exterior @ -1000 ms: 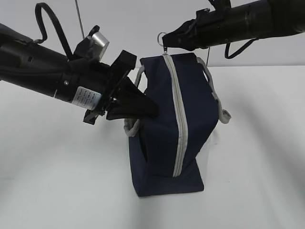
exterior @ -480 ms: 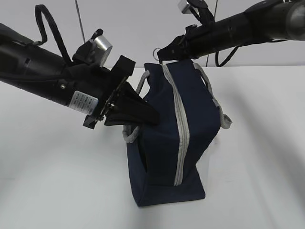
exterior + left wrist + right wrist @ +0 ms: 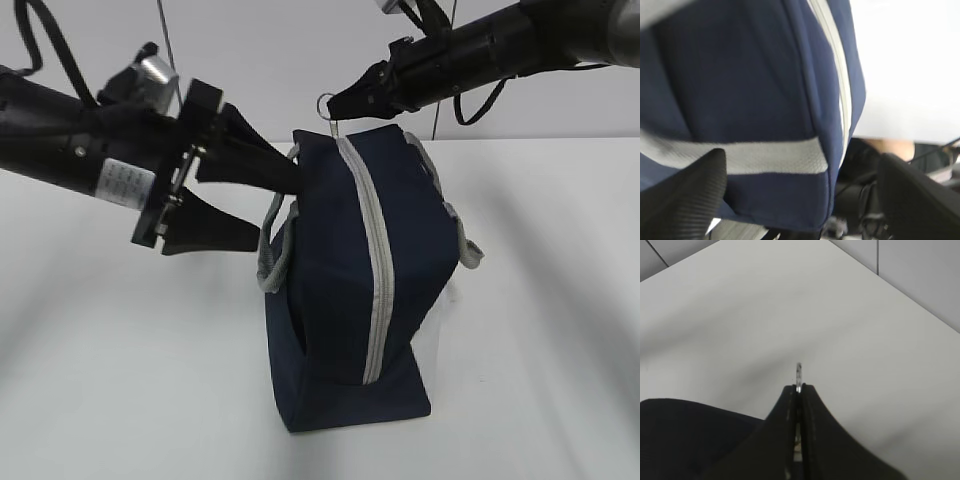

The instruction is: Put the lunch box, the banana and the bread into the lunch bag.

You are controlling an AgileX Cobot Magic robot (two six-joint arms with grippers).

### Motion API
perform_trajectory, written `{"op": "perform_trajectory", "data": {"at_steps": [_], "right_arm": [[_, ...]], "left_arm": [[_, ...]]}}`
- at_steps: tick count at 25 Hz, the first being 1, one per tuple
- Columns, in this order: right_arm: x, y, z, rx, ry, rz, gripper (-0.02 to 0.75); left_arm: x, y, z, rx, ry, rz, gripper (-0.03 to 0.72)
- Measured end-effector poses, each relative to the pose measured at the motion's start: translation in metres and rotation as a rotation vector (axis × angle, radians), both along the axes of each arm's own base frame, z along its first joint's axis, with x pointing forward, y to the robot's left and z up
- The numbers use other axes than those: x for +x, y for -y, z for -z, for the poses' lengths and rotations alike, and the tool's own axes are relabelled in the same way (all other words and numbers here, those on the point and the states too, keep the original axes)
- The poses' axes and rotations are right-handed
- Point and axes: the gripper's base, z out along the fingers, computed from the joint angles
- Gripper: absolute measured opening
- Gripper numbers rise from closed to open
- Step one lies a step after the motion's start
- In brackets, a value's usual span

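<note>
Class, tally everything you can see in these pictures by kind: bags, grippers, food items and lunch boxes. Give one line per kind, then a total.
Bags: 1, the lunch bag
Grippers: 2, the left gripper and the right gripper
Food items: 0 in view
Lunch boxes: 0 in view
Total: 3

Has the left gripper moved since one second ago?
Yes. The left gripper has opened and drawn back leftward, away from the lunch bag.
</note>
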Motion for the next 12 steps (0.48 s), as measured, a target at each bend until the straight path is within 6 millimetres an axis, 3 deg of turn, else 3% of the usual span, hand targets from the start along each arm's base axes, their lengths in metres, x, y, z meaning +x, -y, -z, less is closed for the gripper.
{"op": "perform_trajectory", "data": {"at_steps": [5, 12], "right_arm": [[-0.001, 0.0, 0.0, -0.002, -0.007, -0.013, -0.016], [-0.002, 0.002, 0.003, -0.034, -0.004, -0.02, -0.016]], "left_arm": [[0.014, -0.031, -0.022, -0.073, -0.015, -0.157, 0.543], [0.052, -0.033, -0.034, -0.077, -0.015, -0.319, 0.479]]}}
